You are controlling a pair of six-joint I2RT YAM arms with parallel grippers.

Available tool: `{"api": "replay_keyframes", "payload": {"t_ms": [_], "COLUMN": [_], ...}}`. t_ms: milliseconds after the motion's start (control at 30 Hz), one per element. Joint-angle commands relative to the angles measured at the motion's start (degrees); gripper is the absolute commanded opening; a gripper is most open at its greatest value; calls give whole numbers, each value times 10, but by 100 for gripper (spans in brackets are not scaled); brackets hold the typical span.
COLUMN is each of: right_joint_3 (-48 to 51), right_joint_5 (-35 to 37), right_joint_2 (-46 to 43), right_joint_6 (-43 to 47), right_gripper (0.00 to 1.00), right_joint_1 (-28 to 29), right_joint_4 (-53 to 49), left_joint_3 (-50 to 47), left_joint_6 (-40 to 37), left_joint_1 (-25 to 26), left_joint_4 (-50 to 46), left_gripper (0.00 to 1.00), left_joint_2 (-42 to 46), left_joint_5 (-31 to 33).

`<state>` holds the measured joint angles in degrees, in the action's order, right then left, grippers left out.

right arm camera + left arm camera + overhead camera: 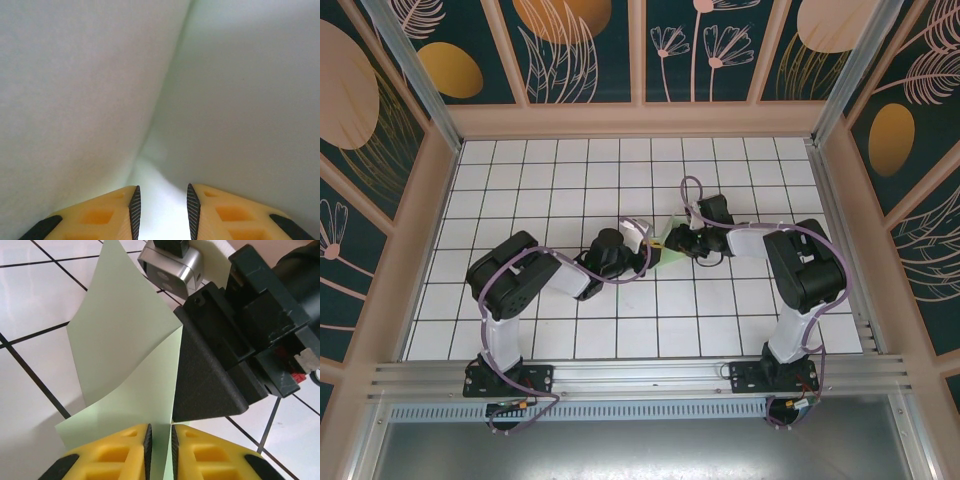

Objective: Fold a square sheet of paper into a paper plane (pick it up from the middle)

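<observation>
The pale mint-green sheet of paper (125,340) is bent up off the table into a valley shape, one flap rising toward the top of the left wrist view. My left gripper (160,440) is partly open around its lower edge, the sheet running between the yellow fingers. The right arm's black gripper body (215,370) presses against the paper's right edge. In the right wrist view the paper (240,100) curves right in front of my right gripper (162,200), whose fingers stand apart. From above, both grippers (645,238) (678,240) meet at mid-table over a sliver of green paper (667,256).
The white grid table (570,170) is boxed in by pink-framed patterned walls on three sides. An aluminium rail (640,375) runs along the near edge by the arm bases. The right wrist's silver camera block (172,267) sits just behind the paper.
</observation>
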<state>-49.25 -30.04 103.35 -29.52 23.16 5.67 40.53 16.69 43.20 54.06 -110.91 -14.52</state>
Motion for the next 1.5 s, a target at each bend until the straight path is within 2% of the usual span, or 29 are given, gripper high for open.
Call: {"api": "replay_keyframes", "payload": {"t_ms": [0, 133, 233, 433, 633, 733, 867, 1167, 1300, 1467], "right_joint_3": [-10, -9, -9, -7, 9, 24, 52, 89, 103, 109], "right_joint_5": [-12, -16, -19, -21, -19, -21, -29, -30, -9, 7], "right_joint_2": [2, 0, -1, -4, -19, -35, -67, -98, -110, -120], "right_joint_6": [-6, -6, -6, -8, -5, 1, 7, -19, -49, -91], "right_gripper": [34, 34, 35, 35, 35, 35, 34, 35, 35, 40], "right_joint_1": [-6, -7, -7, -9, -18, -26, -39, -56, -67, -78], "right_joint_4": [5, 7, 9, 11, 12, 18, 38, 81, 103, 117], "left_joint_3": [12, 16, 17, 31, 38, 45, 66, 186, 219, 210], "left_joint_6": [-17, -31, -40, -45, -52, -56, -58, -62, -49, -11], "left_joint_1": [4, 4, 4, 4, 4, 4, 4, 3, 3, 3], "left_joint_4": [-14, -24, -28, -42, -62, -85, -139, -363, -428, -442], "left_gripper": [25, 36, 36, 25, 8, 3, 0, 0, 0, 0], "left_joint_2": [-10, -15, -15, -25, -21, -18, -17, -25, -32, -5], "left_joint_5": [-9, -21, -16, -12, -13, -20, -35, -77, -58, -3]}}
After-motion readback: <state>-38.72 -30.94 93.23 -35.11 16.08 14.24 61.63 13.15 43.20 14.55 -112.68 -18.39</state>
